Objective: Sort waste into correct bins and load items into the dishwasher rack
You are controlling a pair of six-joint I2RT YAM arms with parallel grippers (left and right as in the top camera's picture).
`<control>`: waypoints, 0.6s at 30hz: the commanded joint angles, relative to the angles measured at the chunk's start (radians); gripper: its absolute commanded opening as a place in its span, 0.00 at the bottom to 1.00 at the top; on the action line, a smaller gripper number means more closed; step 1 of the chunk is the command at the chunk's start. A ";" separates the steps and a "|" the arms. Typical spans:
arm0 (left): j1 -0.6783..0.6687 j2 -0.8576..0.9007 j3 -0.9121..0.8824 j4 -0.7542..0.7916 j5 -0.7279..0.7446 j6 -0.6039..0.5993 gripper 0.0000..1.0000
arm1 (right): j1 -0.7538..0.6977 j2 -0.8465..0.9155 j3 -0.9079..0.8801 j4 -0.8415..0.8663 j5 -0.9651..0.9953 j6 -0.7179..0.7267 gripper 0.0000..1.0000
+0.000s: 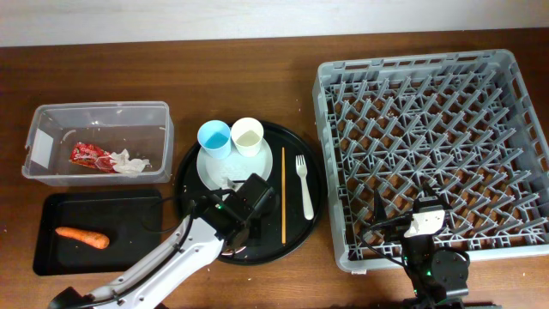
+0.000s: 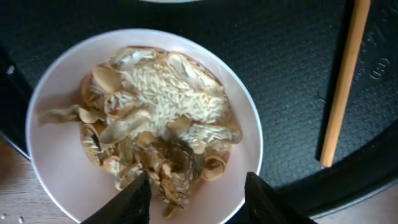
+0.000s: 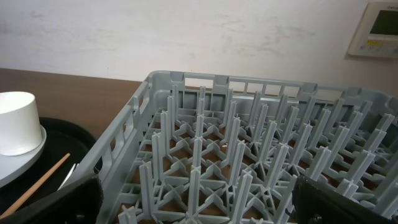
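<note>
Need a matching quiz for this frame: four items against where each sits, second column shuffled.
Items:
1. carrot
2. red snack wrapper
3. white fork
4. food scraps

Places:
A. clear tub
B. pink-white bowl
C. shallow black rectangular tray
D. round black tray

Pairs: 1-C, 2-A, 3-D, 4-B.

A dark brown wooden table (image 1: 240, 75) meets a white plaster wall (image 3: 186, 31) carrying a beige control panel (image 3: 375, 28).
</note>
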 commanded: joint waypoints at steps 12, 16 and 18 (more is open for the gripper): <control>0.003 0.005 -0.056 0.056 -0.061 -0.011 0.41 | -0.006 -0.005 -0.007 -0.003 0.011 0.004 0.99; 0.003 0.005 -0.056 0.056 -0.061 -0.011 0.41 | -0.006 -0.005 -0.007 -0.003 0.011 0.004 0.99; 0.003 0.005 -0.056 0.055 -0.061 -0.011 0.41 | -0.006 -0.005 -0.007 -0.003 0.012 0.004 0.99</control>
